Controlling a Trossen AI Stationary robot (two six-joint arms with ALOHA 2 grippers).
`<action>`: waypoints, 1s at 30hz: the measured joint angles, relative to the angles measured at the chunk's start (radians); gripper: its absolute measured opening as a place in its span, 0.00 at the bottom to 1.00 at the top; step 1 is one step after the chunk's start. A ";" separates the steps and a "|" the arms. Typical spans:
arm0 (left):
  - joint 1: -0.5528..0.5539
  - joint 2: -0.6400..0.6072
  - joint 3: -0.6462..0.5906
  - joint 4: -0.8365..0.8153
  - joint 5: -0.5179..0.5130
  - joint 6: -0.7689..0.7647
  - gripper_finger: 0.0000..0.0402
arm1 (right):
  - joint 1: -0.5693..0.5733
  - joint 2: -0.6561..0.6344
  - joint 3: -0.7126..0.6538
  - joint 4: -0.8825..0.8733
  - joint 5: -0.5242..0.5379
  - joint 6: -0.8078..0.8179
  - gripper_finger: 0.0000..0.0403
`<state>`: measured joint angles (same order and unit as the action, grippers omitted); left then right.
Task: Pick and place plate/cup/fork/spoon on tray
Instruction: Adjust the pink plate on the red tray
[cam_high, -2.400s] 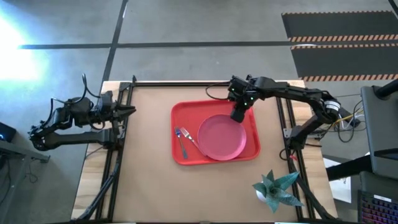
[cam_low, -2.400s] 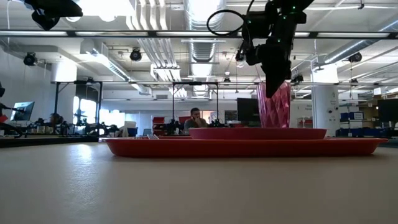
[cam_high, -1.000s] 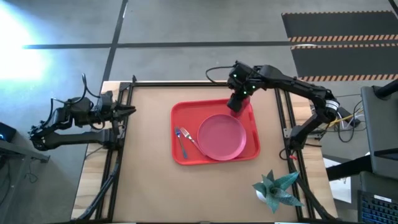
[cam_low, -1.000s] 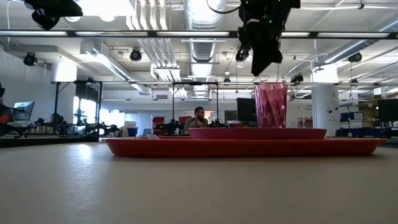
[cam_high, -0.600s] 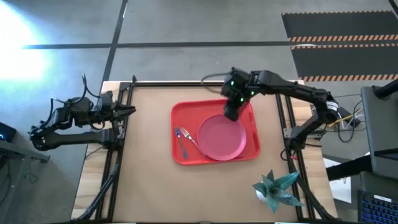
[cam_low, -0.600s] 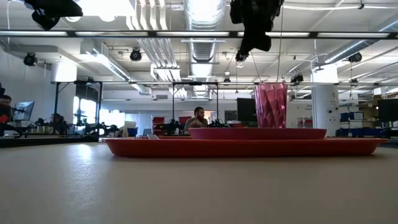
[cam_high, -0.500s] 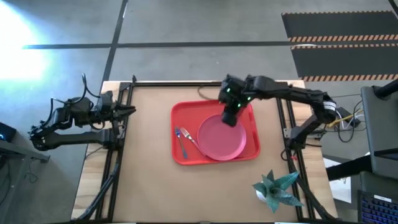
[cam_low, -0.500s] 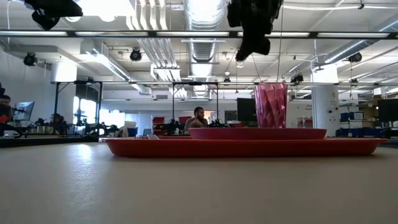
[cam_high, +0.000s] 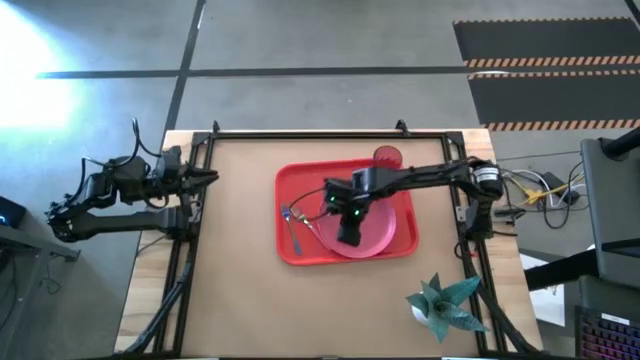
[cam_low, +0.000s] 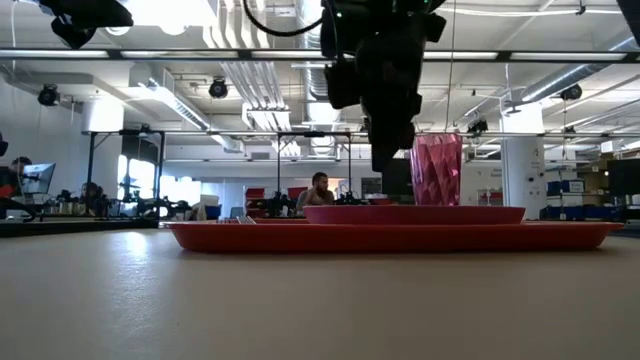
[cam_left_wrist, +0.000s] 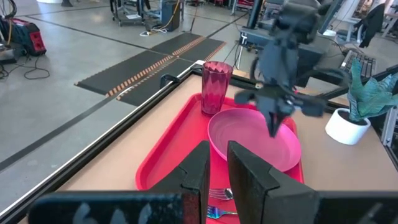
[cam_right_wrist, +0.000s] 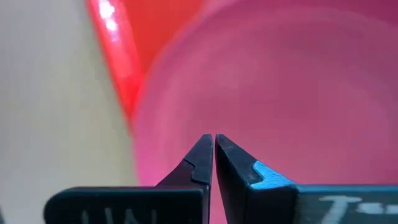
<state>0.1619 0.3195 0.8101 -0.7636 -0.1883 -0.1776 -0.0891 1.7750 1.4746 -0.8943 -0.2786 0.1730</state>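
High view: right tool (cam_high: 348, 236) closed, empty, above plate (cam_high: 375, 232). Plate, cup (cam_high: 387, 157), fork (cam_high: 305, 222), spoon (cam_high: 291, 228) all on tray (cam_high: 288, 185). Nothing apparently left. Left tool (cam_high: 212, 177) nearly closed, empty, at bench (cam_high: 230, 290) edge.

Red rectangular tray (cam_high: 290, 180) lies flat on the tabletop. Round pinkish plate (cam_high: 385, 225) sits inside it, towards the right. Ribbed dark-red cup (cam_high: 387, 157) stands upright at the tray's far right corner. Fork (cam_high: 309, 227) and spoon (cam_high: 292, 234) lie side by side, left of the plate.
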 joint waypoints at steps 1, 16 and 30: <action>0.000 0.000 0.000 0.000 0.000 0.000 0.09 | 0.012 0.016 0.009 0.013 -0.013 0.000 0.02; 0.000 0.000 0.000 -0.001 0.000 0.001 0.09 | 0.076 0.130 0.043 0.047 -0.026 0.013 0.02; 0.000 0.000 0.000 -0.001 0.000 0.001 0.09 | 0.085 0.195 0.042 0.086 -0.036 0.009 0.02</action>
<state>0.1623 0.3195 0.8101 -0.7647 -0.1883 -0.1768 -0.0036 1.9703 1.5162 -0.8087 -0.3143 0.1820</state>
